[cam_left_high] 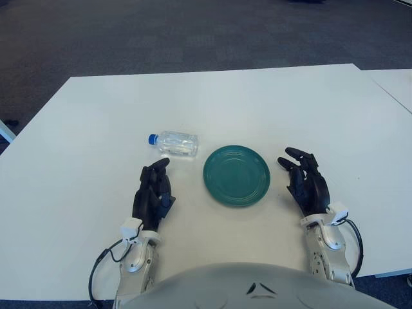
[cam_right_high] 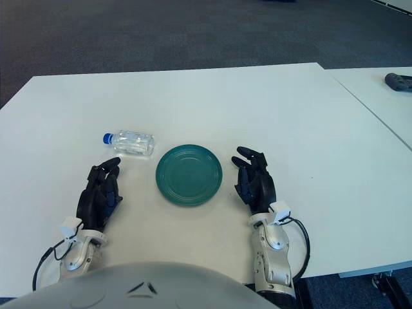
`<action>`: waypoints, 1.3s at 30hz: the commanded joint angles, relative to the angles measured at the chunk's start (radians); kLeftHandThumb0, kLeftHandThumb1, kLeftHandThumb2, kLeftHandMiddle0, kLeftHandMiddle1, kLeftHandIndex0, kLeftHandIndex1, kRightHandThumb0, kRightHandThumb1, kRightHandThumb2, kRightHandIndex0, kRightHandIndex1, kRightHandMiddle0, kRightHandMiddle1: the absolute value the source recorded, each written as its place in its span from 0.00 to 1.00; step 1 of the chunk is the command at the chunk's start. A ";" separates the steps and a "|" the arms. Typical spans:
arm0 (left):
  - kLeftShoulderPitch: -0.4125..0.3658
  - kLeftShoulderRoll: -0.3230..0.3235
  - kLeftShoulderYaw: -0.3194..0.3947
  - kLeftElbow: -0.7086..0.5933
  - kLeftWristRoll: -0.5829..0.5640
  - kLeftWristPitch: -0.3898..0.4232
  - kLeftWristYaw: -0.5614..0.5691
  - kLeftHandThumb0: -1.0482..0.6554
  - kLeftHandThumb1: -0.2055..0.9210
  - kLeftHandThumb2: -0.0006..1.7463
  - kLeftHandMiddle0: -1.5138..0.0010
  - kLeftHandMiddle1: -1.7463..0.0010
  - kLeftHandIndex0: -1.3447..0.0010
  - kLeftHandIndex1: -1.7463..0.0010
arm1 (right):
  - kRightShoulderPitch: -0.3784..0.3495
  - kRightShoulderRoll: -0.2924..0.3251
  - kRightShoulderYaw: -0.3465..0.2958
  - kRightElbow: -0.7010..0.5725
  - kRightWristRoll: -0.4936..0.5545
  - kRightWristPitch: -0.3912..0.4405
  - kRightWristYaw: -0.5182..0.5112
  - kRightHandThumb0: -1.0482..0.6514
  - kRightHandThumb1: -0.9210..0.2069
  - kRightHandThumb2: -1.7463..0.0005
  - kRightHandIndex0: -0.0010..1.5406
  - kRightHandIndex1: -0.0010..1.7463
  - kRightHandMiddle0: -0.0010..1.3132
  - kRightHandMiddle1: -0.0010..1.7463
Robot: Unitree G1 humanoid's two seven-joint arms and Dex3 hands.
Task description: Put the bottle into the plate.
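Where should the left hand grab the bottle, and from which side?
Around the clear middle of the bottle, coming from above. It lies on its side on the table, blue cap pointing to the robot's left, so the fingers can straddle it across its long axis. The left hand shows just in front of it; the plate sits to the right.

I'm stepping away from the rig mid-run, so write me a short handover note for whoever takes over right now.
Left robot hand: open, holds nothing, just short of the bottle on the robot's side.
Right robot hand: open, idle, to the right of the plate.
Bottle: clear, blue cap, lying on its side on the white table, left of the plate and apart from it.
Plate: green, nothing on it.
Done: nothing yet.
Left: grasp the bottle, probably with the left robot hand, and set it on the plate.
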 commanded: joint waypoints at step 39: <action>0.011 0.021 -0.005 0.005 0.099 -0.035 0.032 0.17 1.00 0.38 0.78 0.76 0.95 0.42 | 0.019 -0.002 0.006 0.018 -0.006 0.034 -0.014 0.23 0.00 0.64 0.33 0.53 0.06 0.63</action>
